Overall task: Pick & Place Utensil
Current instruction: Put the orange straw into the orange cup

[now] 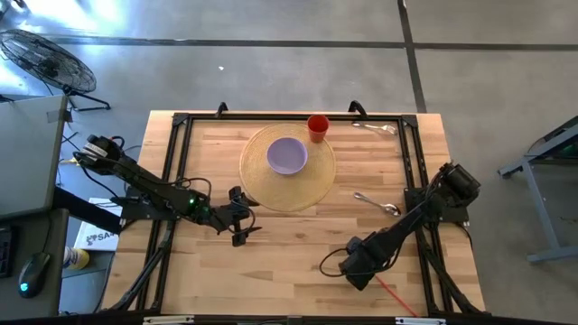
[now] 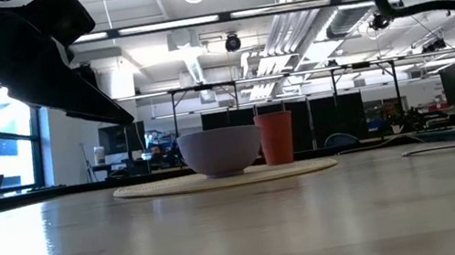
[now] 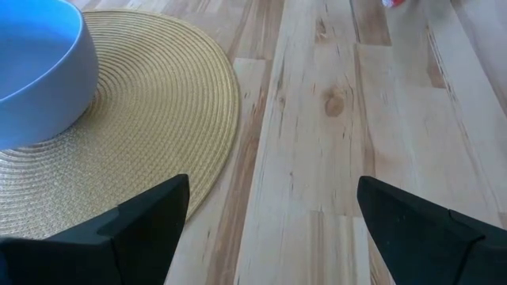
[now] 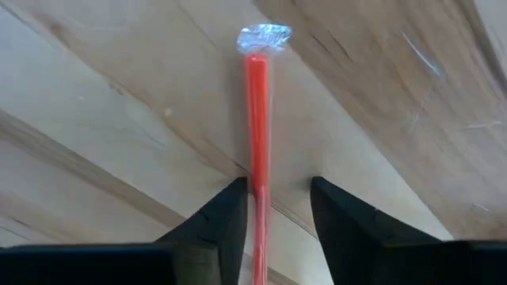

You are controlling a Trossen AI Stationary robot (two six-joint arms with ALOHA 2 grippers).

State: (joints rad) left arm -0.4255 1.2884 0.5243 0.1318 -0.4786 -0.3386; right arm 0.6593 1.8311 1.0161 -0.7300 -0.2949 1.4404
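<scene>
High view, table: wooden table [image 1: 271,262] fills the middle of the frame; round woven placemat [image 1: 312,185] in the upper centre carries a lavender bowl [image 1: 287,155]; red cup [image 1: 317,127] stands at the mat's upper right edge.
High view, utensils: one metal spoon [image 1: 377,204] lies right of the mat; another metal utensil [image 1: 375,128] lies near the upper right corner of the table; a wrapped red straw [image 1: 395,295] shows as a thin red line at lower right, running out from under the right arm.
High view, arms: left gripper [image 1: 242,217] waits just below the mat's lower left edge; right gripper [image 1: 355,269] is low over the table at lower centre-right, on the red straw.
Low view: bowl and cup stand on the mat at mid-frame; the red straw and the right fingers are not visible here.
Left wrist view: left fingers stand wide apart with nothing between them; mat edge and bowl sit in the upper left of the frame.
Right wrist view: red straw runs up the middle of the frame to the shiny end of its wrapper; jaws are narrow around it, one finger [image 4: 226,214] touching the straw, the other with a small gap left; not yet a full grip, I judge.
Risk: the straw sits off-centre in the jaws, so closing may roll or slide it sideways; a thin stick flat on wood may slip out on lifting; the grip looks far from the shiny end, so the straw may tilt or swing when raised.
</scene>
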